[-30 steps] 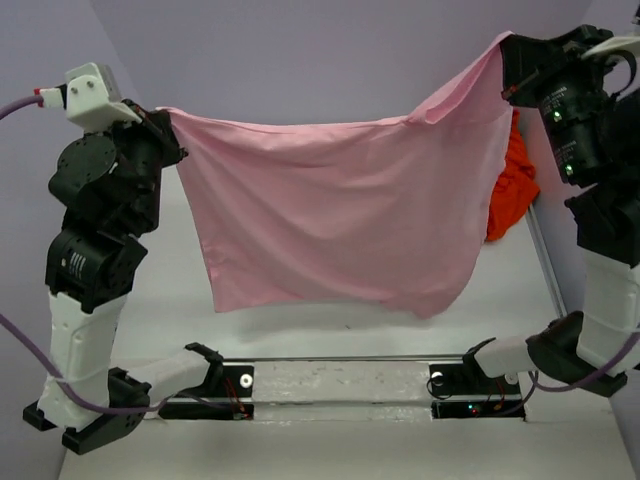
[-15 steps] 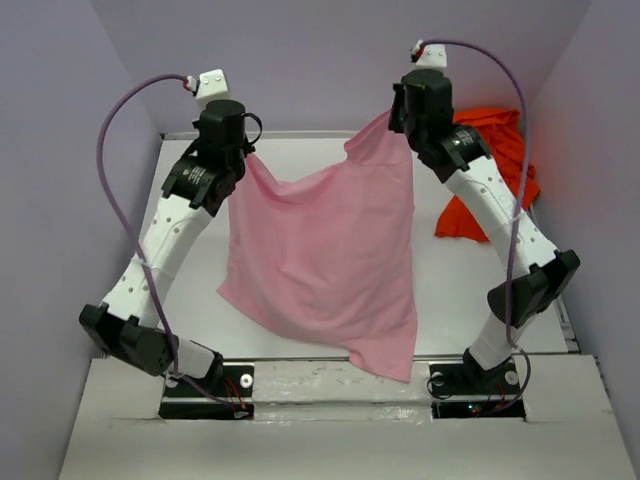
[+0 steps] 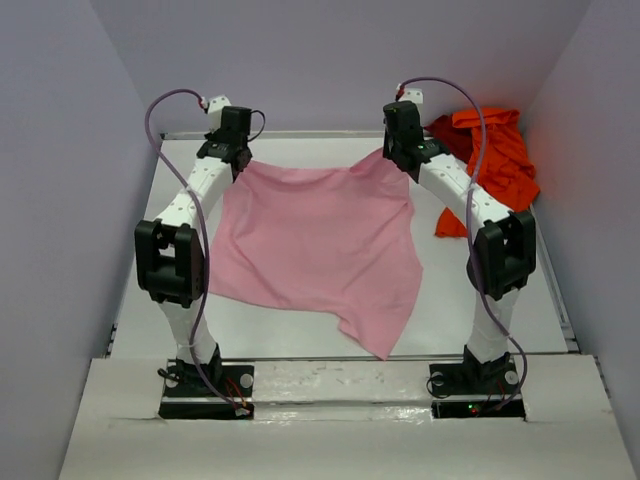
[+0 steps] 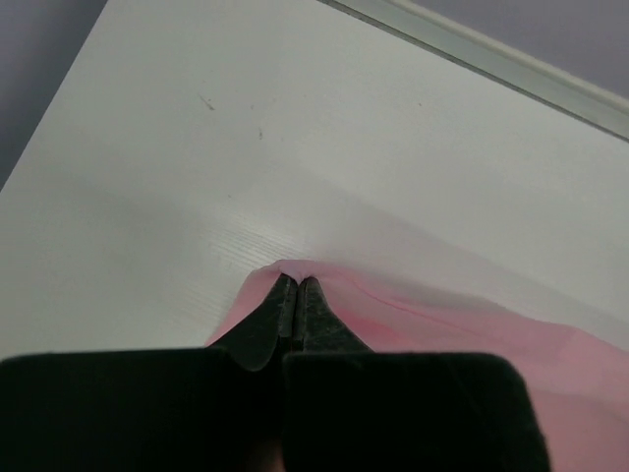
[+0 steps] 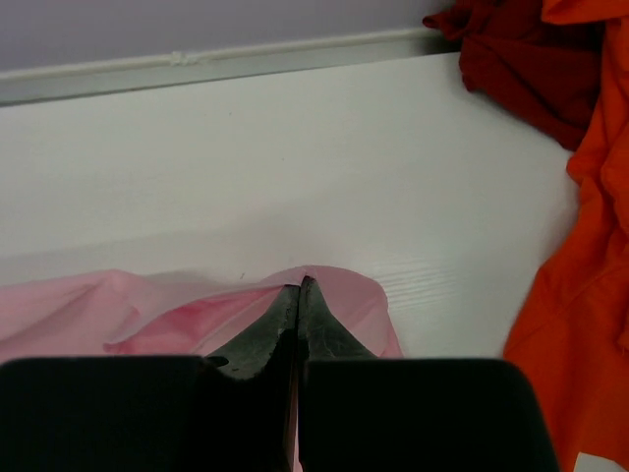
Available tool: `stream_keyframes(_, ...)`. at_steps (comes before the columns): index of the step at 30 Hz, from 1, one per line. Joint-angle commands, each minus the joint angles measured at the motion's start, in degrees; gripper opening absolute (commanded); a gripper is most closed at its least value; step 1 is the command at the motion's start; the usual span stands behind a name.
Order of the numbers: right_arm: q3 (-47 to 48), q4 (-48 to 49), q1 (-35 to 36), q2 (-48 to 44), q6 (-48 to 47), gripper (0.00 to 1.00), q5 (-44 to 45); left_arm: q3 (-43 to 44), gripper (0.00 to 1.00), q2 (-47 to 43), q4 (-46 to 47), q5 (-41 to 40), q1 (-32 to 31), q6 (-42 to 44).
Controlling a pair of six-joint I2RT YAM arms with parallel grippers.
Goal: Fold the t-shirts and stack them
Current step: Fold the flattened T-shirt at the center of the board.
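Three t-shirts are on the white table (image 3: 270, 325). One, the pink t-shirt (image 3: 315, 250), lies spread over the middle of the table. Its far edge is stretched between the two grippers. Its near edge is uneven, with one corner pointing toward the table's near edge.

The left gripper (image 4: 297, 287) is pressed together on the far left corner of the pink cloth. In the left wrist view its dark jaws meet at their tips with a small fold of pink pinched between them, low over the tabletop. The right gripper (image 5: 299, 290) pinches the far right corner in the same way. Its jaws are closed tip to tip and pink fabric bunches around them, close to the table surface.

Beyond and to the right of that gripper, the orange t-shirt (image 3: 490, 160) lies crumpled in the far right corner of the table, near the side wall (image 3: 575, 110). The right wrist view shows a strip of bare table between the orange cloth and the pinched pink corner, so there these two shirts lie apart.
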Motion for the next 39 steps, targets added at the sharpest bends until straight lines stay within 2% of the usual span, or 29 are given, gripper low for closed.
stream_keyframes(1, 2.59, 5.97, -1.9, -3.91, 0.61, 0.0, -1.57, -0.99, 0.0, -6.4, 6.21, 4.39, 5.67, -2.53)
stream_keyframes(5, 0.21, 4.05, -1.91, -7.6, 1.4, 0.0, -0.96, -4.86, 0.0, -9.66, 6.83, 6.07, 6.73, -1.31)
stream_keyframes(7, -0.32, 0.11, -1.91, -8.84, 3.15, 0.0, -1.05, -7.4, 0.0, -11.85, 6.66, 6.51, 6.73, -1.39)
stream_keyframes(13, -8.83, -8.79, -1.91, -16.57, 11.4, 0.0, -2.53, -16.11, 0.0, -18.53, 7.0, 9.24, 3.66, -1.48)
stream_keyframes(17, -18.05, -10.11, -0.76, -23.42, 15.02, 0.0, -3.95, -16.65, 0.0, -19.68, 2.44, 5.13, -2.14, -1.57)
stream_keyframes(20, -24.21, -10.81, 1.08, -28.17, 15.56, 0.0, -4.65, -15.42, 0.0, -21.26, -3.51, 1.25, -4.87, -8.39)
stream_keyframes(23, -25.98, -11.16, 1.08, -29.76, 14.41, 0.0, -4.91, -17.86, 0.0, -23.98, -5.12, 0.19, -5.75, -10.09)
stream_keyframes(27, -27.12, -11.86, 1.08, -30.99, 13.53, 0.0, -4.56, -28.56, 0.0, -32.85, -1.18, -1.3, -6.37, -9.83)
stream_keyframes(34, -29.32, -15.38, 1.08, -34.24, 16.34, 0.0, -5.36, -34.65, 0.0, -43.66, -3.45, -2.97, -6.45, -7.38)
stream_keyframes(39, -32.83, -17.49, 1.08, -36.62, 16.43, 0.0, -5.0, -40.63, 0.0, -47.28, -1.96, -3.41, -6.28, -6.49)
